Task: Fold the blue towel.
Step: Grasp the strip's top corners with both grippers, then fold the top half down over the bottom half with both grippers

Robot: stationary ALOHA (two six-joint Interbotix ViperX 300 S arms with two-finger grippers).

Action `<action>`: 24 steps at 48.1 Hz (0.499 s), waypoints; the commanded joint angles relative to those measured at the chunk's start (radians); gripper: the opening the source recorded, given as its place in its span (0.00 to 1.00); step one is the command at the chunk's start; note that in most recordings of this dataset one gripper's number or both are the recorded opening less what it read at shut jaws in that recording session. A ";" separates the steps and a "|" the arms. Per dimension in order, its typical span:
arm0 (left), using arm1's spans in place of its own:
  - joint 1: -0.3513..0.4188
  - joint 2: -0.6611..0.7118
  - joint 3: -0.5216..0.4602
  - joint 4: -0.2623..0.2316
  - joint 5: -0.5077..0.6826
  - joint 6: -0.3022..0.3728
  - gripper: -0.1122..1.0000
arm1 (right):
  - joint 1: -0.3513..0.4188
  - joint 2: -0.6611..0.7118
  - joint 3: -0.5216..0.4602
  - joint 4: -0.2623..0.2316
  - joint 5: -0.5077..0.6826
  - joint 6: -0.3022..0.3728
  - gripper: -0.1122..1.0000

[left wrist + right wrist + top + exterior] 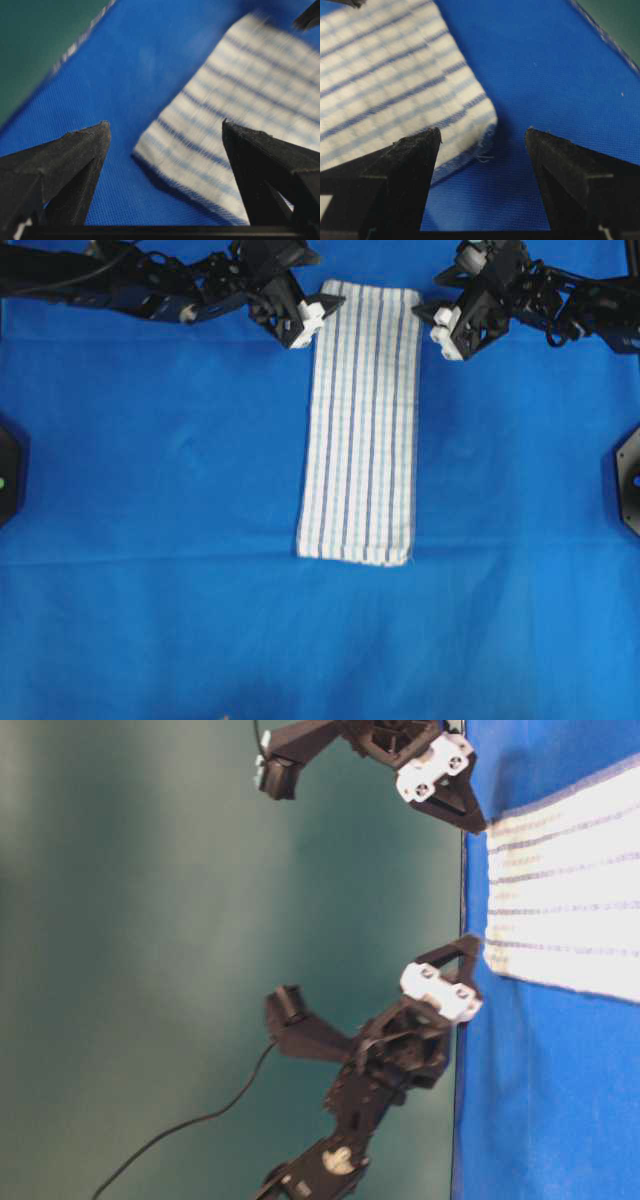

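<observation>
Both end effectors agape beside blue towel

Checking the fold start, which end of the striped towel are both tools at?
The top short end of the blue towel, flanked by left tool and right tool; the bottom end lies alone.

no legible text, labels, brands, numbers or signs showing in any view, nothing readable appearing on the cloths, the arms or the background
</observation>
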 commanded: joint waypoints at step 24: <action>0.002 0.048 -0.121 0.000 0.169 -0.072 0.48 | -0.023 0.115 -0.092 0.009 -0.017 0.000 0.61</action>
